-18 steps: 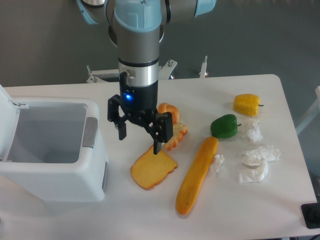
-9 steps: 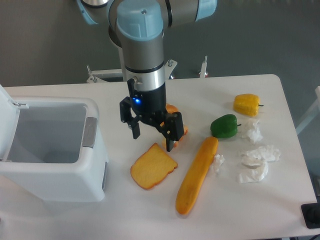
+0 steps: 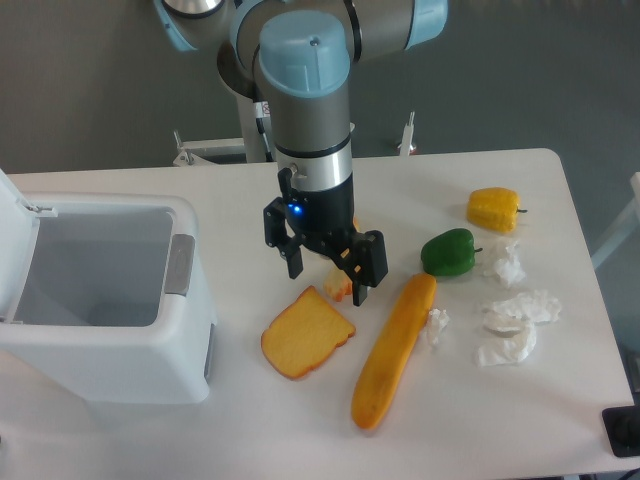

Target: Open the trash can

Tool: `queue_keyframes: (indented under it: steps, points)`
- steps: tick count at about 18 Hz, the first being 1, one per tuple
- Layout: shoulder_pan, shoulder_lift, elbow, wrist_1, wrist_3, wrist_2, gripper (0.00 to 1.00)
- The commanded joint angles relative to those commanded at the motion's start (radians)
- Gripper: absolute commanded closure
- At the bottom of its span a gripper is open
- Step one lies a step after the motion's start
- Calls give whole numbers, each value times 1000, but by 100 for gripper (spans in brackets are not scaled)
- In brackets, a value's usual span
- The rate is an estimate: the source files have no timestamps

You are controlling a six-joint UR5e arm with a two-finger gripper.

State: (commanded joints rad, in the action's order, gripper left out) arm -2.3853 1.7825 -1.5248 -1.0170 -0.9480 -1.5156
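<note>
The gripper (image 3: 327,280) hangs above the table (image 3: 300,430) with its two dark fingers (image 3: 362,275) spread wide and nothing held between them. Between and just behind the fingertips shows a bit of an orange-and-pale toy pastry (image 3: 339,285), mostly hidden by the gripper body. Just below the fingers lies a toast slice (image 3: 306,336), flat on the table, its upper corner near the left fingertip. Right of the toast, and just beside the right fingertip, a long yellow-orange bread loaf (image 3: 394,347) lies at a slant, its upper end pointing toward a green pepper (image 3: 449,251). A yellow pepper (image 3: 494,208) sits beyond the green one, farther from the toast. Crumpled white paper scraps (image 3: 510,325) are scattered to the right of the loaf, one small piece touching the loaf's side.

The trash can (image 3: 100,305) stands on the left part of the table, well left of the toast and apart from both fingers. Its lid (image 3: 12,235) is raised at the far left edge of the view, and the grey inside of the bin is open to sight. The grey latch (image 3: 180,264) sits on the rim facing the toast side. Nothing lies between the fingers and the can except bare tabletop.
</note>
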Motion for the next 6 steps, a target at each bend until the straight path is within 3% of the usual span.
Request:
queue_keyframes:
  steps: [6]
  points:
    - [3,2,-6,0,0,0,0]
